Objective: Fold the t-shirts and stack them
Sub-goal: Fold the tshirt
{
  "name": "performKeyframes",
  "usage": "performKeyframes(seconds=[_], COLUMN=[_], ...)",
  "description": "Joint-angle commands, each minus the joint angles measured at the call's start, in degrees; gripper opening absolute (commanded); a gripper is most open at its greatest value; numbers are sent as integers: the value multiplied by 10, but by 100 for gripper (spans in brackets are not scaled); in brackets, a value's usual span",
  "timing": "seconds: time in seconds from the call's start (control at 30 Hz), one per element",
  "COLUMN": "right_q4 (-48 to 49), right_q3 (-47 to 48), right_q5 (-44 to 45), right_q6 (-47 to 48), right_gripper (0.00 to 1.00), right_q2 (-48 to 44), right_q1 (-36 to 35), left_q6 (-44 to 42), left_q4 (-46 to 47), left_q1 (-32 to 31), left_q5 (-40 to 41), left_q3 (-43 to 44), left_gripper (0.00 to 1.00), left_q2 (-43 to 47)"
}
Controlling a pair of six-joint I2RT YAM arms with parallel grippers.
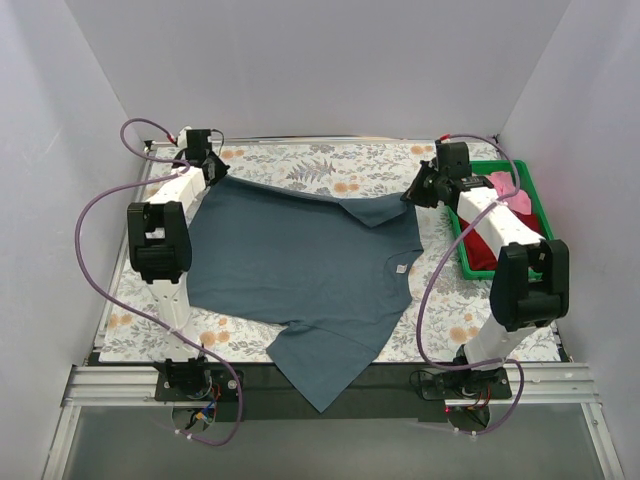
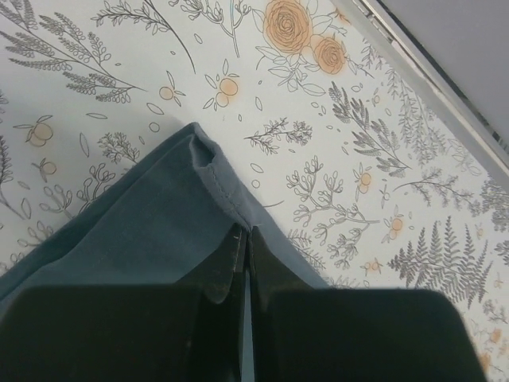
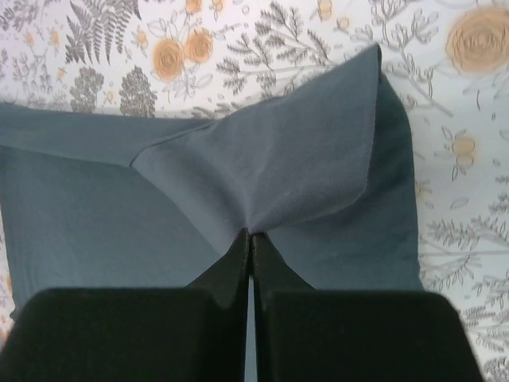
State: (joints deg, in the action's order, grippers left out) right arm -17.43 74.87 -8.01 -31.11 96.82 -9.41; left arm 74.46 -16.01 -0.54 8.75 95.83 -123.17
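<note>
A large slate blue-grey t-shirt [image 1: 300, 265] lies spread over the flowered table, one sleeve hanging past the near edge. My left gripper [image 1: 215, 170] is shut on the shirt's hemmed edge [image 2: 215, 179] at its far left corner. At the far right corner my right gripper [image 1: 415, 192] is shut on a fold of the same shirt [image 3: 278, 167], and a flap is turned back there. A pink t-shirt [image 1: 512, 195] and a dark red t-shirt [image 1: 480, 245] lie bunched in the green bin at the right.
The green plastic bin [image 1: 528, 182] stands at the table's right side, beside the right arm. White walls close in the back and both sides. A metal rail [image 1: 330, 385] runs along the near edge by the arm bases.
</note>
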Motion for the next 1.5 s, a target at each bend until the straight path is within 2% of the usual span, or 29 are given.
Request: performKeyframes(seconds=[0.0, 0.4, 0.63, 1.0, 1.3, 1.43, 1.47], right_q4=[-24, -66, -74, -76, -82, -81, -81], right_q3=[-34, -77, -124, -186, -216, -231, -234], right_q5=[28, 9, 33, 1, -8, -11, -12], right_q6=[-22, -61, -84, -120, -134, -134, -132], right_gripper=[1, 1, 1, 1, 1, 1, 5], right_q2=[-50, -116, -157, -207, -204, -196, -194], right_q1=[-8, -28, -38, -54, -76, -86, -86], left_q6=[13, 24, 16, 22, 23, 47, 51], left_q4=[-26, -36, -41, -39, -46, -63, -64], left_q1=[11, 21, 21, 21, 21, 22, 22], left_q5=[7, -1, -3, -8, 20, 61, 65], left_q3=[-17, -112, -165, -194, -199, -221, -230], left_gripper=[0, 0, 0, 0, 0, 0, 0], left_q2=[79, 148, 167, 184, 186, 192, 193])
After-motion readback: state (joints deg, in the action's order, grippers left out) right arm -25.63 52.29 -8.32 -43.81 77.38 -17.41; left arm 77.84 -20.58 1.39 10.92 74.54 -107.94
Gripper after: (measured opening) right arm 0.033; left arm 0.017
